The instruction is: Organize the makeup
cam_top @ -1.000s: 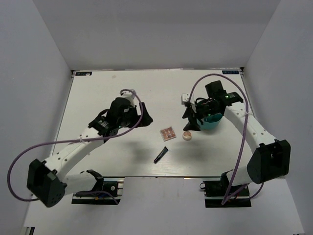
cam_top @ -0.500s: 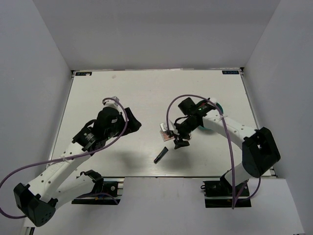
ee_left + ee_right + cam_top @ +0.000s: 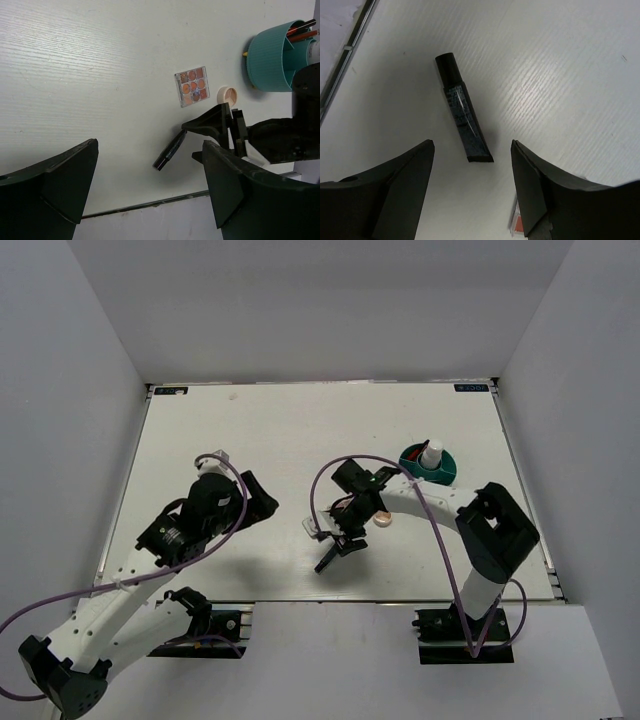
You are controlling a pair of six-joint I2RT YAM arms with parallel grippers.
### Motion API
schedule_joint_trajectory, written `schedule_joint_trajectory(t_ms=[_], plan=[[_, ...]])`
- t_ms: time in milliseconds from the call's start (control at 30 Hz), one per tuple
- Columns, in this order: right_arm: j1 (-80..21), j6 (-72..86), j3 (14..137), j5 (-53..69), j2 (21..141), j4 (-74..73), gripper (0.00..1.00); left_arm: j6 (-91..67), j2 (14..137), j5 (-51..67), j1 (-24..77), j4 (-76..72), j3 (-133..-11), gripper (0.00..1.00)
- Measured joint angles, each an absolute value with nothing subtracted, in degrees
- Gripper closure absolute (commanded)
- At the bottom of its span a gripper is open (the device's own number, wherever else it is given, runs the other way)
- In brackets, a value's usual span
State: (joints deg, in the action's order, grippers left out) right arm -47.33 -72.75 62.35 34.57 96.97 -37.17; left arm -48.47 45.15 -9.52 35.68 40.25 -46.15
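Black tube (image 3: 464, 117) lies under the right claw (image 3: 471, 146), spread wide and empty.

White arms (image 3: 128, 578), black joints (image 3: 495, 525), purple cables (image 3: 318, 483)

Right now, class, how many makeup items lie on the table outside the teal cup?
3: black tube nearest the robot, palette beyond it, compact right of the palette.

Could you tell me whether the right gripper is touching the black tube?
Apart. In the right wrist view, bare table shows between the black tube and each finger of the open right gripper.
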Motion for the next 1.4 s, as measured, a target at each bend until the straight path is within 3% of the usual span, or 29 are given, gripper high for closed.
schedule_joint_trajectory(t_ms=[400,867,1000,1400], plan=[[-52.5,-70.5,62.2,28.2,101.4,-31.9,0.42,-50.0,43.1,-10.1,35.7,41.6,-45.2,0.06],[-53.5,-69.5,55.5,24.6,97.3,-26.3,0.66,-50.7,42.5,-10.1,35.7,41.6,-44.4,0.06],[-53.8,-68.5,53.8,23.1,95.8,-24.5,0.77,-51.0,41.7,-10.1,35.7,41.5,-44.0,0.06],[-51.1,-63.3,55.5,16.7,85.4,-30.7,0.79,-51.5,40.2,-10.1,35.7,40.1,-42.0,0.06]])
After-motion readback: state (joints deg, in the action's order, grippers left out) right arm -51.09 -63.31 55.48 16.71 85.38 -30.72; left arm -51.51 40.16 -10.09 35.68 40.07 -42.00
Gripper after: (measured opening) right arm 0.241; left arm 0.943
